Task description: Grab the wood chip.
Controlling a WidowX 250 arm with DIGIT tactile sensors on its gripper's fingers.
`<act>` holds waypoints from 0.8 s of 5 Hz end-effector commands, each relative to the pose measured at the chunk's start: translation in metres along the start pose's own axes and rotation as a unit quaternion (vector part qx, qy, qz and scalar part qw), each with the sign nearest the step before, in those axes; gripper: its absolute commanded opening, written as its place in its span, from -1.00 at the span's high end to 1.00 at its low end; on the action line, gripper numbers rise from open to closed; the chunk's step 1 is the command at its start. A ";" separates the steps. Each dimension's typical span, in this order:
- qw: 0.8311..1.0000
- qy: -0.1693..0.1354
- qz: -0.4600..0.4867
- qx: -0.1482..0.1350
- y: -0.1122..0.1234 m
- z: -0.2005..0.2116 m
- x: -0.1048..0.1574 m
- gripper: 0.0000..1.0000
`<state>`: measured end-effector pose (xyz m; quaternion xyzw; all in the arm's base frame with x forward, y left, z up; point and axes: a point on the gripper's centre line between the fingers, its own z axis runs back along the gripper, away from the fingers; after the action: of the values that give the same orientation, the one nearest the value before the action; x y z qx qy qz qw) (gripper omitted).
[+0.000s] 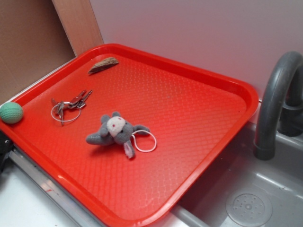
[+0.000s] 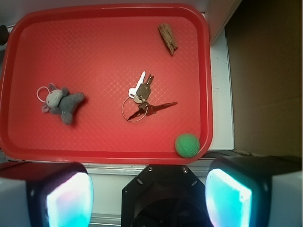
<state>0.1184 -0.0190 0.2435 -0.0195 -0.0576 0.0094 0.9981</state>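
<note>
The wood chip (image 1: 103,65) is a small rough brown sliver lying flat in the far left corner of the red tray (image 1: 199,137). In the wrist view the wood chip (image 2: 167,38) lies near the tray's (image 2: 109,56) upper right corner. My gripper (image 2: 149,196) is open and empty, its two pads wide apart, high above the tray's near edge and far from the chip. The gripper does not show in the exterior view.
A bunch of keys (image 1: 69,106) (image 2: 142,97) lies mid-tray. A grey stuffed mouse (image 1: 117,133) (image 2: 60,101) lies beside it. A green ball (image 1: 10,113) (image 2: 187,144) sits in a tray corner. A grey faucet (image 1: 274,99) and sink (image 1: 248,205) stand to the right.
</note>
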 end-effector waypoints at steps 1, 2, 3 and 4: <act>1.000 0.000 0.000 0.000 0.000 0.000 0.000 -1.00; 1.000 -0.011 -0.011 0.003 0.008 -0.014 0.022 -1.00; 0.999 -0.022 -0.038 -0.002 0.018 -0.026 0.047 -1.00; 0.997 -0.026 -0.070 0.024 0.021 -0.047 0.074 -1.00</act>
<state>0.1971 0.0035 0.1966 0.0104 -0.0746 -0.0585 0.9954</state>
